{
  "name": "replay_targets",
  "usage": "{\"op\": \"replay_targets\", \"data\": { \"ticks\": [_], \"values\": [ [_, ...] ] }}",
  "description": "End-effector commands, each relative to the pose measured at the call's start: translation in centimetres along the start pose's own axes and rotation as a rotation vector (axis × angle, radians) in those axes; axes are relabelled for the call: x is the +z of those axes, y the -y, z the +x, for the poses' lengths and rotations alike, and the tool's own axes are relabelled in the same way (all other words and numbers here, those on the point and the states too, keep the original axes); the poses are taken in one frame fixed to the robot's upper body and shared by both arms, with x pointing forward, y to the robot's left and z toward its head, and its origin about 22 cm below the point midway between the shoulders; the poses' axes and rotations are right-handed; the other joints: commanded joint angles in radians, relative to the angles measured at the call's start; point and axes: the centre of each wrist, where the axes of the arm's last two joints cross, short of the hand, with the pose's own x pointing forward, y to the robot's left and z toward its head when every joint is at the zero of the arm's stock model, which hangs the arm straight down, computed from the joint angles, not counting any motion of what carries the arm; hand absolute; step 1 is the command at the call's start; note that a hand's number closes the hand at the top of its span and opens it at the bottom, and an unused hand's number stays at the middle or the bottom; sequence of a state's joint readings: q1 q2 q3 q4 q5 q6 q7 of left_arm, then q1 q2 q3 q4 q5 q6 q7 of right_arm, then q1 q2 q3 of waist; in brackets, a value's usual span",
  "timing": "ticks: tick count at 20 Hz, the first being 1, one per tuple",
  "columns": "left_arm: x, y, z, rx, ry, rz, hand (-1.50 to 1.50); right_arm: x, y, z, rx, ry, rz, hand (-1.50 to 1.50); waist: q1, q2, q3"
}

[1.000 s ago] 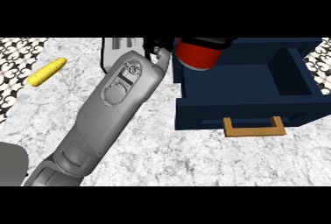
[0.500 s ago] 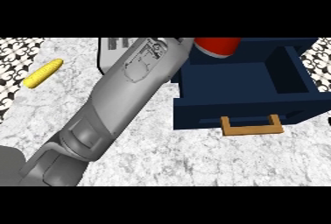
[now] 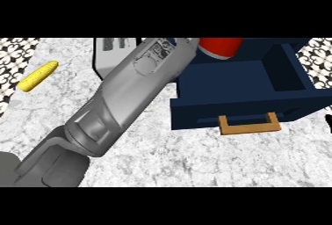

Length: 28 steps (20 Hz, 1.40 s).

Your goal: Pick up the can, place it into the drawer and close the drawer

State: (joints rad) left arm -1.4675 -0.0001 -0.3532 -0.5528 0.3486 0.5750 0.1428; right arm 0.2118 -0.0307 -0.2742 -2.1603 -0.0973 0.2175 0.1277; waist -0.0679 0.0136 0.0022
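While the can [image 3: 220, 47] hangs above the open drawer [image 3: 227, 79], hand unseen, grip unknowable; likely light, rigid, slick—hold its sides.

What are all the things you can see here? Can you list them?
can: one, red with a pale rim low down, at the top edge above the back of the open drawer, partly cut off by the view
drawer: one, dark blue, open, at the right on the counter
handle: one, tan, on the drawer's front
corn cob: one, yellow, lying at the left on the counter
white and dark thing: one, at the top behind the forearm, mostly hidden, cannot tell what it is
counter: one, grey-white marbled, under everything
left forearm: one, grey, slanting from lower left up towards the can; its hand is not in view
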Motion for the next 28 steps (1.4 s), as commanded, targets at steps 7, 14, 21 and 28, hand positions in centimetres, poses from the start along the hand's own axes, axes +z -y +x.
{"op": "replay_targets", "data": {
  "ticks": [7,14,21,28],
  "values": [
    [-0.8,0.0,-1.3,-0.07,0.01,0.056,1.5,-1.8,-0.7,0.2,0.009,0.012,0.011,-1.5,-0.023,0.01,0.001],
    [-0.4,-0.3,-4.3,-0.14,0.024,0.076,1.5,-1.7,-1.0,-0.2,-0.004,0.034,0.025,-1.5,-0.041,0.011,0.001],
    [0.2,-0.3,-6.4,-0.202,0.03,0.063,1.5,-1.7,-0.4,-0.9,-0.01,0.026,0.027,-1.5,-0.044,0.011,0.001],
    [0.3,-0.6,-7.8,-0.199,-0.008,0.156,-1.5,-3.1,-1.3,1.1,0.001,0.052,0.046,-1.5,-0.065,0.02,0.0]
  ]
}}
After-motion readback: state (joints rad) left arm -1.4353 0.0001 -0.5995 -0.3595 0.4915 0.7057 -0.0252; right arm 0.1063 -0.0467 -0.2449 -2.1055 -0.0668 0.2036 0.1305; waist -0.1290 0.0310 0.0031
